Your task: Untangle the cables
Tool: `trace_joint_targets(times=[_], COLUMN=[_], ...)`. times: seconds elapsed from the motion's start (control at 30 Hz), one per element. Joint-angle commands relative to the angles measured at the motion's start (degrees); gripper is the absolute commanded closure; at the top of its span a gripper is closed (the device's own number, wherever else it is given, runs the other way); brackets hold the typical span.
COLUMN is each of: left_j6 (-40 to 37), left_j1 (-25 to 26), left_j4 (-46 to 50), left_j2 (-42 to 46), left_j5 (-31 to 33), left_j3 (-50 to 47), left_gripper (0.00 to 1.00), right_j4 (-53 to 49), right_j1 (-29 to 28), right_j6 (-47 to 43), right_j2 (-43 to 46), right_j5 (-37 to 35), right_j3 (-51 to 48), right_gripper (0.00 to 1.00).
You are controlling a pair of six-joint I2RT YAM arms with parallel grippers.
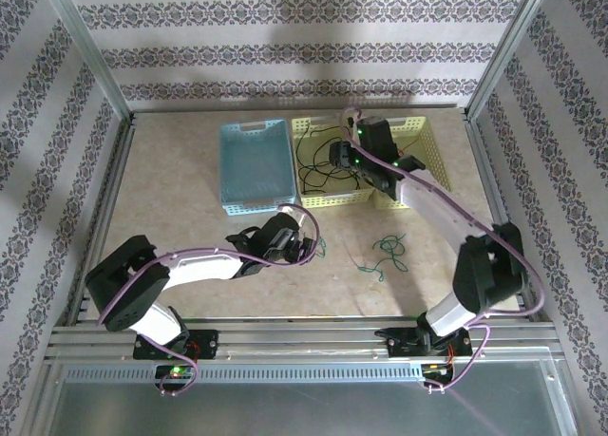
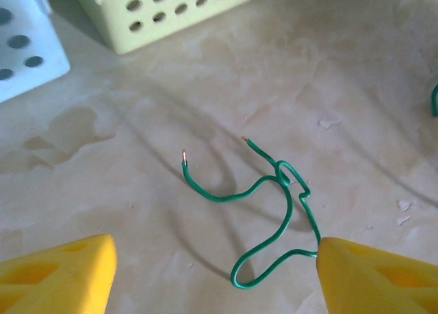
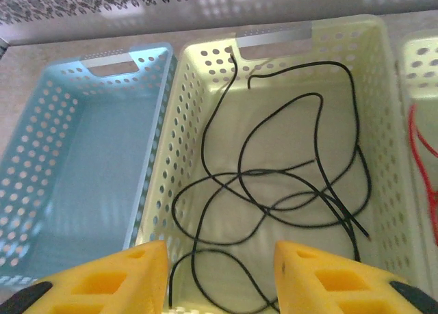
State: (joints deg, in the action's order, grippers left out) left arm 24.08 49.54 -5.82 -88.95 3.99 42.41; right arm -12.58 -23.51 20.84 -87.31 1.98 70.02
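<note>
On the left, our left gripper [image 2: 217,276] is spread wide over the worktop [image 2: 356,68]. A green cable [image 2: 226,198] lies between its fingers and lies below the right one. Further right, our right gripper [image 3: 220,280] hangs parted above the yellow basket [image 3: 383,88], which holds the black cable [image 3: 274,170]. The red cable [image 3: 416,139] lies in the next basket [image 3: 421,54].
</note>
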Motion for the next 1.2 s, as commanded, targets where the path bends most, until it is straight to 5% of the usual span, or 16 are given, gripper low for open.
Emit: trace_joint_targets(times=[0.0, 0.27, 0.57, 0.63, 0.77, 1.17], left_j6=[-3.62, -6.12, -7.33, -7.20, -7.45, -0.69], left_j1=[0.82, 0.82, 0.82, 0.82, 0.73, -1.99], left_j4=[2.22, 3.12, 6.89, 6.75, 4.80, -17.46], left_j2=[-2.78, -9.83, -15.50, -16.45, -17.01, 2.11], left_j5=[-2.08, -3.69, -5.15, -3.39, -2.75, -12.48], left_j3=[3.37, 8.29, 11.88, 12.38, 12.51, -0.35], left_gripper=[0.27, 0.40, 0.53, 0.62, 1.00, 1.00], right_j4=[-0.51, -4.44, -7.52, -8.05, -8.67, -3.77], right_j1=[-0.22, -0.20, -0.13, -0.19, -1.21, -1.81], right_j6=[1.00, 2.29, 4.03, 3.94, 3.22, 2.93], right_j2=[7.75, 22.89, 30.52, 30.40, 29.42, 26.71], right_j5=[-1.36, -2.26, -0.86, 0.75, 5.66, 23.77], right_j3=[-5.35, -18.29, -23.91, -24.22, -25.06, -27.54], right_gripper=[0.55, 0.55, 0.55, 0.55, 0.55, 0.55])
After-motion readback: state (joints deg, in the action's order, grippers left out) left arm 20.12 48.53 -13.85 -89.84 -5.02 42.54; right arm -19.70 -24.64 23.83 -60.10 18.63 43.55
